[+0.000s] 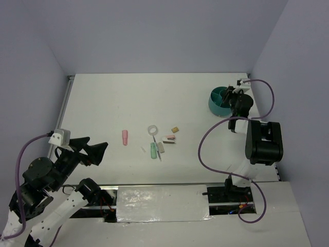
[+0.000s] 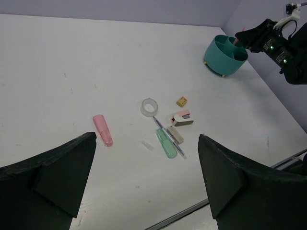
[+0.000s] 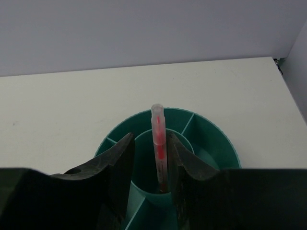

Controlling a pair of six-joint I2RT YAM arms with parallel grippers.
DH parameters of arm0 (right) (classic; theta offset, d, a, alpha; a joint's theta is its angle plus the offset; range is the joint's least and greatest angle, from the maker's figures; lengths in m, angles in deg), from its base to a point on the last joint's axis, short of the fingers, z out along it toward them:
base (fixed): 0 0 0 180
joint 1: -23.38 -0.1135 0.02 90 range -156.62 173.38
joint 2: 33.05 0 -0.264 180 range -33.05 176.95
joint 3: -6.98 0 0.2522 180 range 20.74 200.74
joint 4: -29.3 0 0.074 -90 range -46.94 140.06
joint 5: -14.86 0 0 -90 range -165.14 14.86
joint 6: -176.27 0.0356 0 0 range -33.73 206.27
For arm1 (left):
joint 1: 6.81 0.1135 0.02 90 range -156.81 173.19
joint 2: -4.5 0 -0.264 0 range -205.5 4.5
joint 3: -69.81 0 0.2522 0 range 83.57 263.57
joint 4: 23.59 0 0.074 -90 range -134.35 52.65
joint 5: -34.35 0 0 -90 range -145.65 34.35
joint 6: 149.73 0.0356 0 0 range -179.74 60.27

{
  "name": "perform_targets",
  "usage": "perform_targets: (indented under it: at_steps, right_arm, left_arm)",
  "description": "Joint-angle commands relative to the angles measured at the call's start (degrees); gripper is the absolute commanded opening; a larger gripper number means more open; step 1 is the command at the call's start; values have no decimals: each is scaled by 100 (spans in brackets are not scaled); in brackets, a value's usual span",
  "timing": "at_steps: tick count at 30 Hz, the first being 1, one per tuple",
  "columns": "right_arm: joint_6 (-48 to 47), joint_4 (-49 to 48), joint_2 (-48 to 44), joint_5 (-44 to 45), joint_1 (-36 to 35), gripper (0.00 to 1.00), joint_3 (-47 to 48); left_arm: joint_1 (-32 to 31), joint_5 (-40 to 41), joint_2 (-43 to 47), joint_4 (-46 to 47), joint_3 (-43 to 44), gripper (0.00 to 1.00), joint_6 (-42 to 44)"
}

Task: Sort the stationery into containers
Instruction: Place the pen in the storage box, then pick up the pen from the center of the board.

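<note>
With the thin pink pen (image 3: 159, 143) standing upright in the centre well of the teal organiser (image 3: 218, 143) and the right gripper (image 3: 151, 141) parted loosely around it, lift straight up so neither finger tips it, while the left gripper (image 2: 146, 139) hangs spread wide and empty

Teal round organiser (image 1: 214, 104) at the far right corner of the white table (image 1: 103, 103), translucent pink pen (image 3: 158, 139) with red core, pink stub (image 1: 125, 136), mint-green stub (image 1: 153, 151), clear-white tape ring (image 2: 143, 109), tan block (image 1: 176, 129), pink-topped block (image 1: 168, 138), purple cables (image 1: 200, 150).
</note>
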Motion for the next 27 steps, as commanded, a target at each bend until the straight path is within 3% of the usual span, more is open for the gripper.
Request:
perform_targets:
  at_steps: [1, 7, 12, 13, 14, 15, 18, 23, 24, 27]
  right_arm:
    - [-10, -695, -86, -17, 36, 41, -115]
    - [60, -818, -410, -43, 45, 48, -229]
    - [350, -373, -1401, 88, 45, 55, -194]
    - [411, -214, -1552, 184, 45, 63, -116]
    - [525, 179, -1841, 325, 36, 95, -63]
    - [613, 462, -1974, 465, 28, 100, 7]
    - [833, 1140, -2423, 668, -43, 100, 122]
    - [1370, 3919, -3046, 1649, -656, 100, 860]
    - [1361, 4293, -3178, 1975, -1372, 100, 930]
    - [1054, 5287, -3662, 2979, -2623, 100, 958]
  left_arm:
    - [-10, 97, 134, 313, -16, 99, 61]
    - [-10, 124, 142, 322, -25, 99, 61]
    - [8, 185, 28, 287, -16, 99, 35]
    - [8, 185, 11, 287, -7, 99, 35]
    - [8, 194, -7, 270, -7, 99, 17]
    - [16, 211, -7, 269, 2, 99, 17]
    - [87, 255, 28, 261, -7, 99, -9]
    - [297, 500, -6, 234, 10, 99, -105]
    - [402, 623, -68, 156, 19, 99, -150]
    - [596, 1378, -445, -55, 107, 99, -509]
